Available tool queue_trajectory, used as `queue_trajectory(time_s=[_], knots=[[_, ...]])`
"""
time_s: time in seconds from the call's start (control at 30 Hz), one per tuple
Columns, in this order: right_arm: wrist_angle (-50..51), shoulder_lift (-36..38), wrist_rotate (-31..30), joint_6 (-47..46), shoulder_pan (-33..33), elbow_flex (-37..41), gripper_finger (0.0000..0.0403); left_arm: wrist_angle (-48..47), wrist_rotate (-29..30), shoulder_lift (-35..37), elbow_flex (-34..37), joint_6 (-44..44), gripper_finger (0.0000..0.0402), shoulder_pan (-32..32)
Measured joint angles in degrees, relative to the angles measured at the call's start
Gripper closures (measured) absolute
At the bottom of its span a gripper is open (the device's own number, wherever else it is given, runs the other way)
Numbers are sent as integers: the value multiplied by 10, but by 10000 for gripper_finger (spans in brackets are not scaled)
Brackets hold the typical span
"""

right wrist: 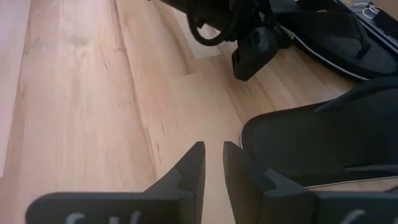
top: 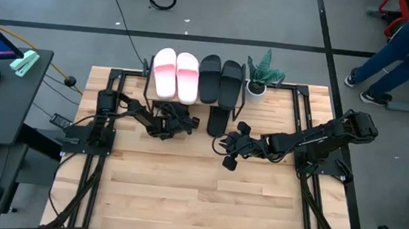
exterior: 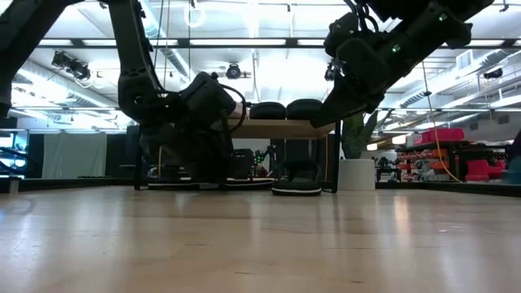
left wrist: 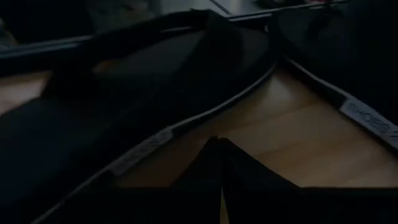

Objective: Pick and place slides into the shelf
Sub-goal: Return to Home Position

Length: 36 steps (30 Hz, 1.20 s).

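Observation:
The shelf [top: 194, 102] stands at the table's far edge, with two pale pink slides [top: 176, 73] and two black slides [top: 220, 79] resting sole down on its top board. One thin black flip-flop [top: 219, 120] lies on the table, its heel sticking out from under the shelf. A second flip-flop [right wrist: 336, 37] lies farther under the shelf. My left gripper [top: 172, 124] is shut and low at the shelf's front; its fingertips [left wrist: 219, 144] are over bare wood between the two flip-flops [left wrist: 124, 93] [left wrist: 348, 62]. My right gripper [right wrist: 213, 155] is open by a narrow gap above the table, just beside the near flip-flop's heel [right wrist: 311, 143].
A small potted green plant [top: 261, 73] stands at the shelf's right end. In the low view the shelf's thin black legs [exterior: 336, 159] frame the flip-flop [exterior: 297, 187] beneath. Bare wood tabletop [top: 183, 194] stretches toward the near edge. A person's legs [top: 396, 50] are beyond the table's far right.

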State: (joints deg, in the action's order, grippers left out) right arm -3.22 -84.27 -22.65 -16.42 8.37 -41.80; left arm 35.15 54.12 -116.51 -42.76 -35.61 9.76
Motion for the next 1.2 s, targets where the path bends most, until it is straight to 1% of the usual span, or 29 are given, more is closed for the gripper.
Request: queue_trajectory(time_s=[0.07,0.2,0.47,0.6,0.67,0.77,0.9,1.03,1.13,1.2], knots=[[0,0,0,-1,0,0,339,13,-31,0,0,3,398,1],[0,0,0,-2,0,0,339,38,-64,0,0,19,399,1],[0,0,0,-3,0,0,339,85,-161,0,0,40,399,-3],[0,0,0,-2,0,0,339,108,-213,0,0,78,399,-17],[0,0,0,1,0,0,339,110,-208,0,-1,82,399,-31],[2,0,0,5,0,0,339,107,-186,5,-1,67,396,-55],[9,0,0,29,0,0,339,103,-182,29,0,64,395,-90],[28,0,-6,30,0,0,339,74,-178,85,0,104,398,-131],[45,5,-23,31,0,0,339,20,-148,139,-1,108,395,-165],[58,15,-24,31,0,1,339,-26,-121,177,-1,108,394,-189]])
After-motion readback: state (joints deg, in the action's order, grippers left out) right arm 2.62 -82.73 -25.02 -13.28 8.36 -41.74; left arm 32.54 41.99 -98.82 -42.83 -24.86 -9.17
